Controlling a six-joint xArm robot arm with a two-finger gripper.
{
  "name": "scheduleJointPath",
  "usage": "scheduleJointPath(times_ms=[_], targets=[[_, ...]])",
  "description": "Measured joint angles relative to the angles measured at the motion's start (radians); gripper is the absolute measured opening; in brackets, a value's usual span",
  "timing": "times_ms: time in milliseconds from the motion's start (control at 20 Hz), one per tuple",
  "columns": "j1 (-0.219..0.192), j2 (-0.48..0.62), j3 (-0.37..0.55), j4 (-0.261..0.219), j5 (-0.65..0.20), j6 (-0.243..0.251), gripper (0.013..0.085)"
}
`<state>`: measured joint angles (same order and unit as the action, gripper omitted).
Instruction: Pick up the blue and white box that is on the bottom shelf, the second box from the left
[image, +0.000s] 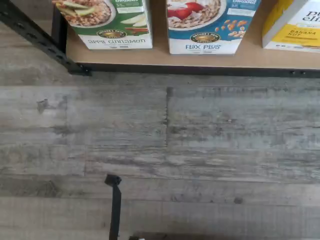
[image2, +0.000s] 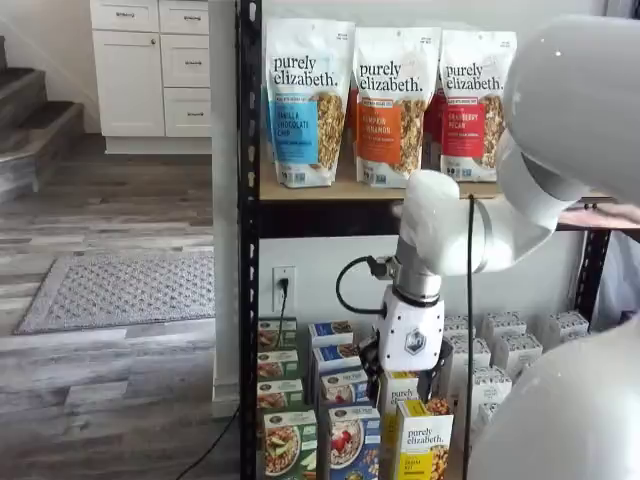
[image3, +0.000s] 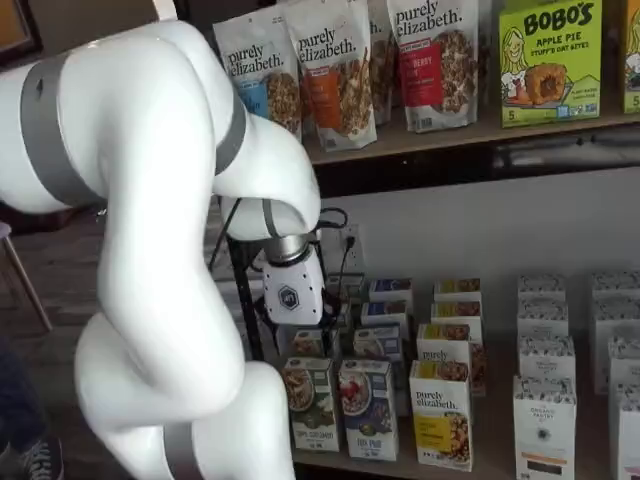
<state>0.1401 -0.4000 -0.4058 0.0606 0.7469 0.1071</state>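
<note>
The blue and white box (image: 207, 25) stands at the front edge of the bottom shelf (image: 160, 59); it has a bowl picture with red berries and reads "Flax Plus". Both shelf views show it in the front row (image2: 350, 440) (image3: 368, 405). My gripper (image2: 406, 378) (image3: 298, 335) hangs from its white body in front of the rack, higher than the front row and apart from every box. Its black fingers stand open with nothing between them. The wrist view shows a black finger tip, the floor before the shelf and the box fronts at the shelf's edge.
A green box (image: 107, 22) stands left of the blue one and a yellow-and-white box (image2: 425, 445) right of it. More boxes fill the rows behind. A black steel post (image2: 248, 300) marks the rack's left side. Granola bags (image2: 385, 100) line the upper board.
</note>
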Motion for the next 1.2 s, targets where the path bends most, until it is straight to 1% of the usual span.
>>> scheduleJointPath(times_ms=[150, 350, 450, 550, 650, 1200], targets=[[-0.005, 0.048, -0.006, 0.009, -0.042, -0.014, 0.085], [-0.008, 0.113, -0.021, -0.007, -0.085, -0.006, 0.085], [-0.006, 0.141, -0.025, -0.017, -0.116, 0.002, 0.085], [-0.002, 0.168, -0.036, -0.045, -0.133, 0.029, 0.085], [0.002, 0.186, -0.044, -0.063, -0.152, 0.046, 0.085], [0.024, 0.287, -0.085, -0.101, -0.247, 0.1, 0.085]])
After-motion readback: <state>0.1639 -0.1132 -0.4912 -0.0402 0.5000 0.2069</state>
